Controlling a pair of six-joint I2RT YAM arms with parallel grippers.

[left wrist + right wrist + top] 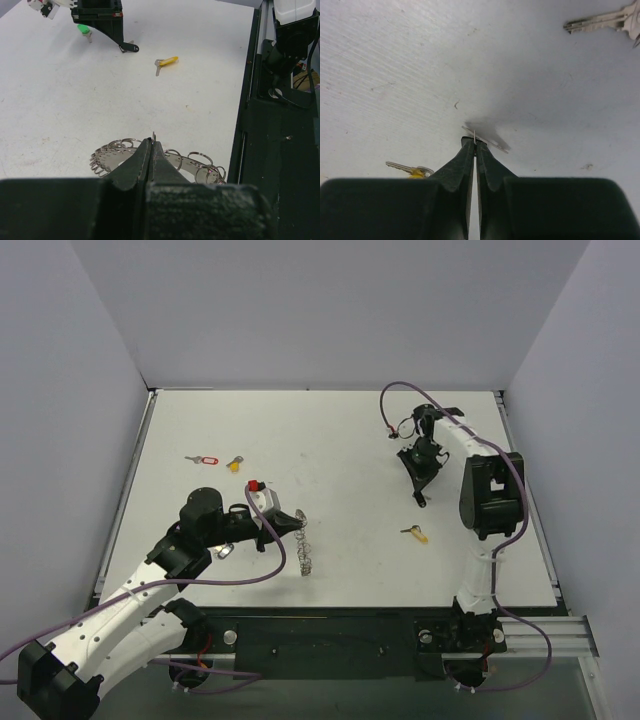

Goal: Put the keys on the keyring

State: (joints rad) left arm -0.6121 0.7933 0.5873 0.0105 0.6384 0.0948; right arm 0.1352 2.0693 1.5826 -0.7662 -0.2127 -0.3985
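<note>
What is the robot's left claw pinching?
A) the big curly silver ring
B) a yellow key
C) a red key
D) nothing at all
A: the left gripper is shut on the keyring, its tips pinching the coiled wire, while the yellow key lies apart from it.

White table top (340, 440), matte, with a faint curved scuff (456, 105) visible up close. Plain grey walls close it in at the back (330, 310), left (60, 440) and right (600, 440). A black base strip (330, 640) runs along the near edge. A silver aluminium rail (545, 645) sits at its right end.
</note>
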